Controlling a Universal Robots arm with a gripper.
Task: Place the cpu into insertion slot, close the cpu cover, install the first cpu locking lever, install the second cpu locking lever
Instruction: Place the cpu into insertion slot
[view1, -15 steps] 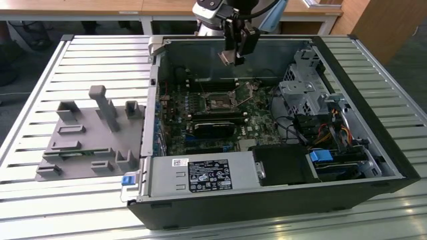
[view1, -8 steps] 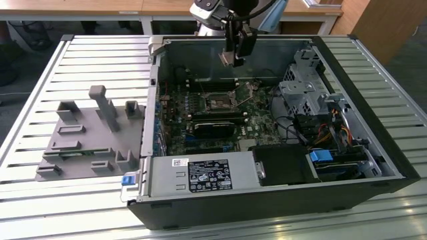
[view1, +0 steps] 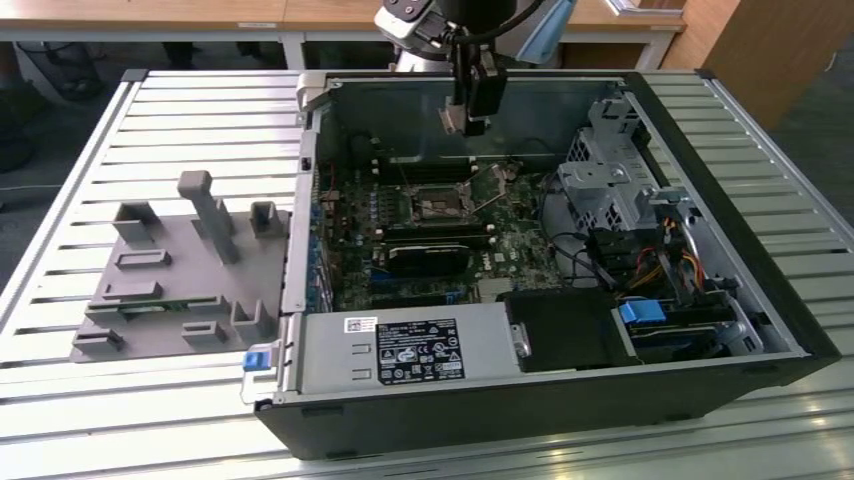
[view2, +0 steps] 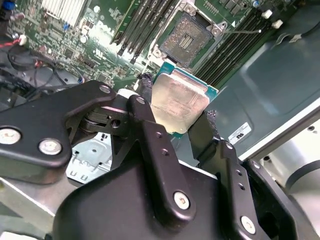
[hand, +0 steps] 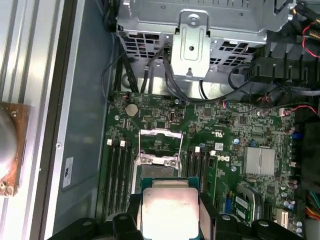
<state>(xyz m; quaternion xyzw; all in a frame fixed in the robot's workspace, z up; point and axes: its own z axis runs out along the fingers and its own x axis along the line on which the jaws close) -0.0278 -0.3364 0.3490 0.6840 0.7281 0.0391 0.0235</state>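
My gripper (view1: 469, 112) hangs above the open computer case, over its back wall. It is shut on the cpu (view2: 179, 102), a flat square chip with a silver-grey top and green edge, pinched by two opposite sides between black fingers (view2: 144, 87). The first wrist view shows the cpu (hand: 170, 210) in the gripper (hand: 170, 214), in front of the socket area. The insertion slot (view1: 438, 203) lies bare on the green board, a dark square with a silver rim (view2: 189, 40), below and in front of the gripper. The cpu cover (hand: 159, 146) stands swung open beside the slot.
Long black memory slots (view2: 134, 30) flank the socket. A black fan shroud (view1: 430, 250), a metal drive cage (view1: 607, 185) and a power supply (view1: 400, 350) crowd the case. A grey holder fixture (view1: 174, 280) sits on the slatted table at the exterior view's left.
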